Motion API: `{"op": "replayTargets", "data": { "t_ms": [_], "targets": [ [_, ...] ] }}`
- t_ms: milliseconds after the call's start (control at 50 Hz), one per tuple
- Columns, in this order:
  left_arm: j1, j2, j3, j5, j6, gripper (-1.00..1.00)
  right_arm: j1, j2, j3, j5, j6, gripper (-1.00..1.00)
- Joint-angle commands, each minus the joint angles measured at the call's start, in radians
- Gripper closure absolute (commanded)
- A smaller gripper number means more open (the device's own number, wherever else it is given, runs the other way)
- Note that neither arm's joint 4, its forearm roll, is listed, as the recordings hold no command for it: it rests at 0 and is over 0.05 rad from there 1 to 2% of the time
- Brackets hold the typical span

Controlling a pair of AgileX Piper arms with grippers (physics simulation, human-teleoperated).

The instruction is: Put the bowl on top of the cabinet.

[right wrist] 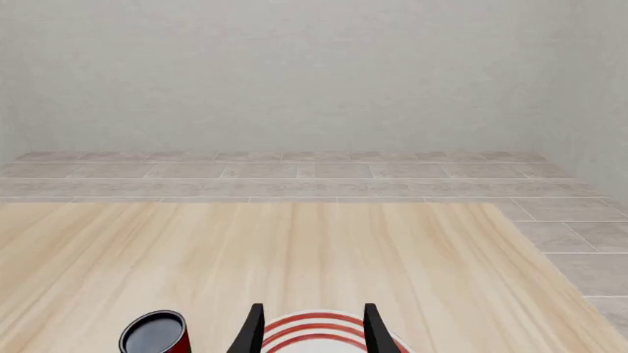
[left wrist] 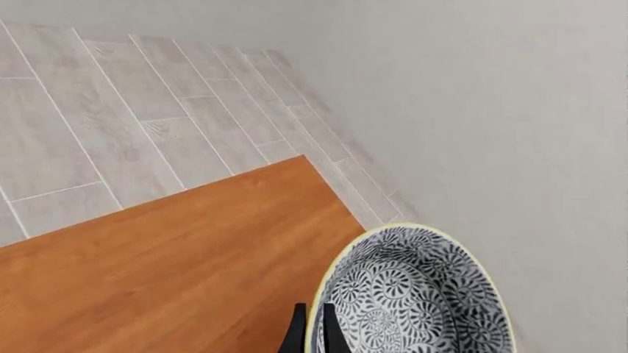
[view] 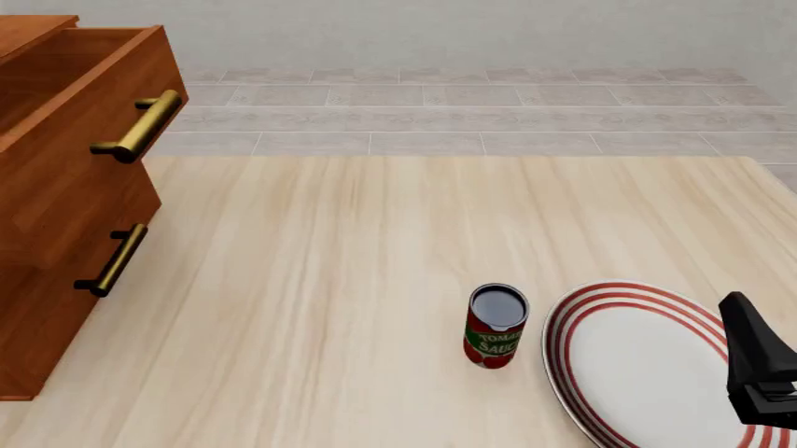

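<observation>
Reddish-brown wood: the large drawer cabinet (view: 69, 177) with brass bar handles (view: 137, 126) stands at the table's (view: 373, 280) left edge; my left wrist view looks down on an orange-brown wooden surface (left wrist: 176, 265), which I judge to be its top.
Bowl: the round, deep, blue-grey floral bowl (left wrist: 417, 294) with a pale yellow rim hangs at that surface's far corner, partly past its edge, with plain grey wall behind it.
Left gripper (left wrist: 312, 332): narrow, pinching the bowl's rim, one finger inside and one outside.
Right gripper (right wrist: 309, 331): fingers wide, holding nothing, over the white red-ringed plate (view: 636, 364) at the table's near right corner, beside the red tomato can (view: 496, 327).
Risk: releasing here could tip the bowl off the corner, since little of it seems to have wood beneath.
Hidden: bowl's base and height above the top; the left arm is absent from the front view.
</observation>
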Motion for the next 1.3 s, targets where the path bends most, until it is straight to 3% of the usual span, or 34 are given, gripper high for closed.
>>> {"op": "replayTargets", "data": {
  "t_ms": [20,160,180,580,900,1160,1300],
  "targets": [
    [-0.001,0.019,0.012,-0.006,0.012,1.00,0.000,0.000,0.000,0.000,0.000,-1.00],
    [-0.005,-0.005,0.033,-0.018,-0.022,1.00,0.000,0.000,0.000,0.000,0.000,-1.00],
    [-0.020,-0.012,0.041,-0.038,-0.039,-1.00,0.000,0.000,0.000,0.000,0.000,-1.00],
    [0.025,-0.062,0.024,-0.016,0.003,-1.00,0.000,0.000,0.000,0.000,0.000,-1.00],
    [0.026,-0.300,0.060,0.011,0.031,-1.00,0.000,0.000,0.000,0.000,0.000,-1.00],
    [-0.058,-0.489,0.133,0.049,0.012,-1.00,0.000,0.000,0.000,0.000,0.000,-1.00],
    [-0.169,-0.643,0.186,0.106,0.008,-1.00,0.000,0.000,0.000,0.000,0.000,-1.00]
  ]
}}
